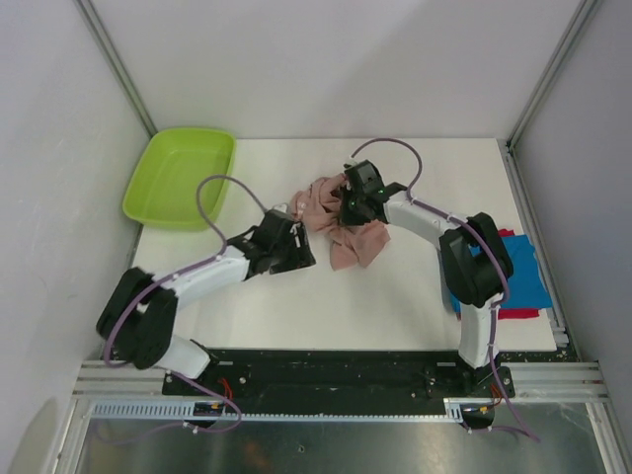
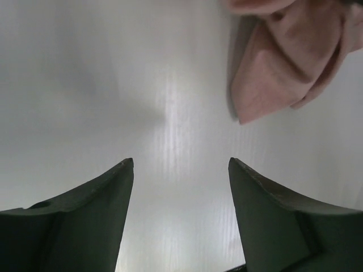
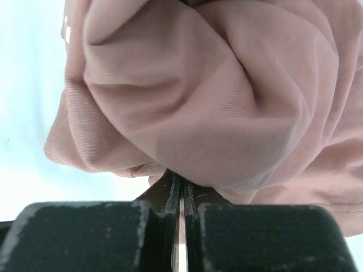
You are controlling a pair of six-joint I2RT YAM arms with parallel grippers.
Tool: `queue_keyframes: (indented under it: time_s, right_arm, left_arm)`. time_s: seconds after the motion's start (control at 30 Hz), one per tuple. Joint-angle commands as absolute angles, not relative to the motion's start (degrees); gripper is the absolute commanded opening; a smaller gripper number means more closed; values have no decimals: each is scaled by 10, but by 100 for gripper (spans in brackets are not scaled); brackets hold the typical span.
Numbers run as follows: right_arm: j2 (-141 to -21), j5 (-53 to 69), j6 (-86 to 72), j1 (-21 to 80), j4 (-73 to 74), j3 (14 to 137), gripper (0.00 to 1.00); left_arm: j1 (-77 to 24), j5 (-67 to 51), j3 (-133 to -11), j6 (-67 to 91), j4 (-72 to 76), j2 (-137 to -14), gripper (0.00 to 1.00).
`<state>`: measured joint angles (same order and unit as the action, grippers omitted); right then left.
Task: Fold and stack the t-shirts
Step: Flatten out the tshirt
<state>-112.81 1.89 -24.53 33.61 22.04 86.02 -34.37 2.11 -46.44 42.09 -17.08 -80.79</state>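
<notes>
Over the table [image 1: 405, 296], our right gripper [image 3: 180, 182] pinched the crumpled pink t-shirt [image 1: 354, 243]; our left gripper [image 2: 181, 163] stood wide open, holding nothing.

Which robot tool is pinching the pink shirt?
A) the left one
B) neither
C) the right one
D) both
C: the right tool is shut on the pink shirt, while the left tool stands open beside it, holding nothing.
</notes>
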Motion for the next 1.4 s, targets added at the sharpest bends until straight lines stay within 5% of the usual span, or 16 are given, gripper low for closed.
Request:
queue_keyframes:
  time_s: [0.0,0.47,0.57,0.67,0.73,1.37]
  right_arm:
    - [-1109,85,-280,327,203,844,0]
    - [-1117,100,-292,308,205,836,0]
    - [-1118,100,-294,306,204,836,0]
    - [-1119,98,-296,304,204,836,0]
    - [-1119,95,-298,300,204,836,0]
    - [-1122,102,-312,279,186,835,15]
  left_arm:
    - [-369,12,-525,438,-98,-883,71]
    - [-424,-10,-629,470,-42,-1054,60]
    - [-428,18,-629,485,-43,-1059,41]
    - [-429,46,-616,503,-44,-1051,11]
    - [-430,69,-600,515,-52,-1032,3]
    - [-390,192,-454,574,-151,-861,0]
